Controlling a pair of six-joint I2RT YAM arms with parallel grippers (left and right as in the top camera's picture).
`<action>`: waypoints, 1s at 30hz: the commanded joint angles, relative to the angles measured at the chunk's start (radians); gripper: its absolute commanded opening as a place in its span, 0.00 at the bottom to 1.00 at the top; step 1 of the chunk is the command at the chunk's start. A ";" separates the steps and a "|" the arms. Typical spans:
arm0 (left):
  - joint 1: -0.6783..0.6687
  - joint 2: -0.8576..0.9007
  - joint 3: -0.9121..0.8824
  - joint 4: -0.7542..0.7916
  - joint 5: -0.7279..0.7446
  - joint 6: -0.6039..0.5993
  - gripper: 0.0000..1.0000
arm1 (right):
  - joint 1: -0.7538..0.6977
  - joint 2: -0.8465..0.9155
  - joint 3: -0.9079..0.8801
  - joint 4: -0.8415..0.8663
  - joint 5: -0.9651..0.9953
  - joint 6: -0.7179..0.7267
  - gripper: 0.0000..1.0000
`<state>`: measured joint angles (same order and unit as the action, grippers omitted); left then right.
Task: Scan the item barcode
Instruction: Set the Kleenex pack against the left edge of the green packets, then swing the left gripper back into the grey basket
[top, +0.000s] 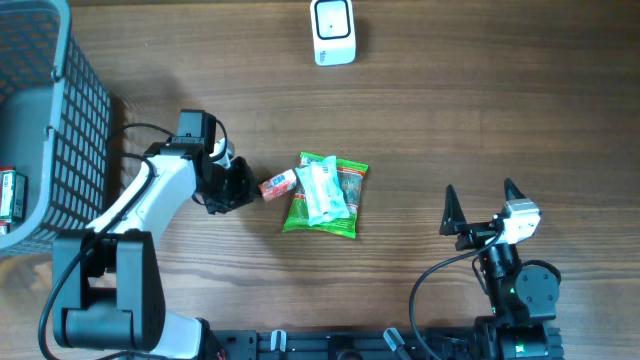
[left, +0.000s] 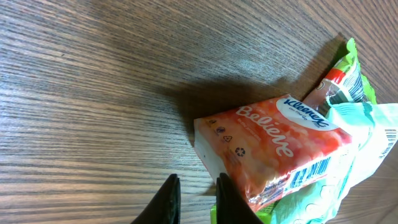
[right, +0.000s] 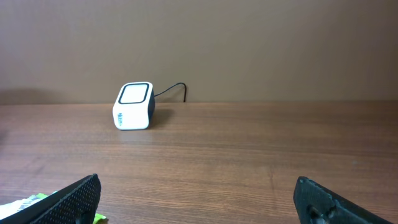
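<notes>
Spreading wide, the wooden desk (top: 480, 110) has open room across its right half and along the far edge. A grey mesh basket (top: 80, 110) fills the far left corner, and a small red-and-green pack (top: 10, 192) lies inside by its near wall. Near the middle a green pouch (top: 345, 215) lies flat. The white scanner (top: 333, 32) stands alone at the far edge. The right claw (top: 480, 205) gapes wide over bare wood, well apart from the pouch. A pale tissue pack (top: 322, 192) lies on top of the pouch. An orange tissue pack (left: 267, 146) rests against the pouch's left edge, with its barcode showing. The left claw (left: 198, 202) sits just beside it, only slightly apart, with bare wood in the slit.
</notes>
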<state>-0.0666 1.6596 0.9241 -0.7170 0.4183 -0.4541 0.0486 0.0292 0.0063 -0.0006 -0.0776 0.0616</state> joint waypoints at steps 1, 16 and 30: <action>-0.003 0.006 -0.007 -0.005 0.019 -0.002 0.18 | -0.003 0.002 -0.001 0.003 0.010 -0.009 0.99; -0.003 -0.068 0.304 -0.278 -0.096 0.059 0.29 | -0.003 0.002 -0.001 0.003 0.010 -0.009 1.00; 0.344 -0.074 1.089 -0.311 -0.329 0.089 0.87 | -0.003 0.002 -0.001 0.003 0.010 -0.009 1.00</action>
<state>0.1528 1.6012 1.9549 -1.0428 0.1665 -0.3759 0.0486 0.0338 0.0063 -0.0006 -0.0776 0.0616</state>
